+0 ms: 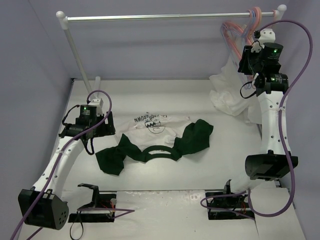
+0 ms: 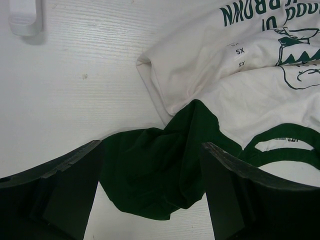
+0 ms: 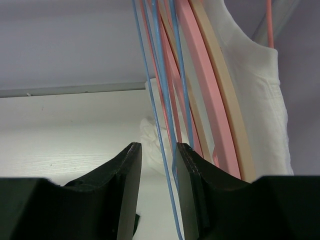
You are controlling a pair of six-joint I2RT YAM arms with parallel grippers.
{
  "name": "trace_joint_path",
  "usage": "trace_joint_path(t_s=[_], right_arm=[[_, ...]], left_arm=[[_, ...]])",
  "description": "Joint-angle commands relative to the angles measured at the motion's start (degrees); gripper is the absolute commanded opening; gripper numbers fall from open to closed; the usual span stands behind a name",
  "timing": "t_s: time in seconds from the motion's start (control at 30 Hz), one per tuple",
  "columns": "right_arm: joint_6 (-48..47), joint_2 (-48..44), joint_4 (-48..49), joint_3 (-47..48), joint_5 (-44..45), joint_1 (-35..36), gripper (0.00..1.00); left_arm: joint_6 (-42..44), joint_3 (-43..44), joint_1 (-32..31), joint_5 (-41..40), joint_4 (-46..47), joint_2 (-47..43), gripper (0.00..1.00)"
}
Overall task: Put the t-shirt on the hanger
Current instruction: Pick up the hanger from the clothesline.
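The t-shirt (image 1: 159, 131), white with dark green sleeves and neck trim, lies crumpled on the table's middle. In the left wrist view its green sleeve (image 2: 155, 170) lies bunched between and just beyond my fingers. My left gripper (image 2: 151, 147) is open and hovers low over that sleeve at the shirt's left end (image 1: 107, 132). My right gripper (image 1: 246, 61) is raised at the rack's right end. In the right wrist view the thin light-blue hanger (image 3: 161, 120) runs down through the narrow gap between its jaws (image 3: 157, 146), close to the right finger, which stand slightly apart and do not pinch it.
Pink and beige hangers (image 3: 212, 100) hang right beside the blue one on the metal rail (image 1: 165, 17). A plain white sleeveless top (image 1: 227, 92) hangs and piles up at the back right. The rail's left post (image 1: 75, 47) stands at the back left.
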Motion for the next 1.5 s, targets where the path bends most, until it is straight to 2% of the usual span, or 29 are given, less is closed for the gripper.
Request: trace_joint_path(t_s=[0.0,0.3,0.53,0.73,0.87,1.07,1.47], right_arm=[[-0.60,0.20,6.37,0.45,1.43,-0.35,0.34],[-1.03,1.61,7.42,0.45,2.84,-0.35,0.33],[-1.12,2.31,7.86,-0.16,2.84,-0.35,0.28],[-1.12,2.22,7.69,0.45,2.22,-0.35,0.13],[-1.04,1.52,7.86,0.89,0.99,-0.17,0.00],[-1.04,0.91,7.95,1.86,-1.64,-0.08,0.00],[-1.91,-5.42,17.09,-1.30,-3.84,0.44,0.00]], left_arm=[[0.66,1.99,0.31,0.79,2.85,0.27,0.77],[0.75,2.08,0.23,1.40,2.85,0.54,0.77],[0.83,2.17,0.23,1.58,2.77,0.71,0.77],[0.83,2.17,0.32,1.93,2.85,0.71,0.77],[0.83,2.17,0.32,2.10,2.85,0.71,0.77],[0.83,2.17,0.40,2.37,2.86,0.89,0.77],[0.83,2.00,0.32,2.54,3.03,0.89,0.77]])
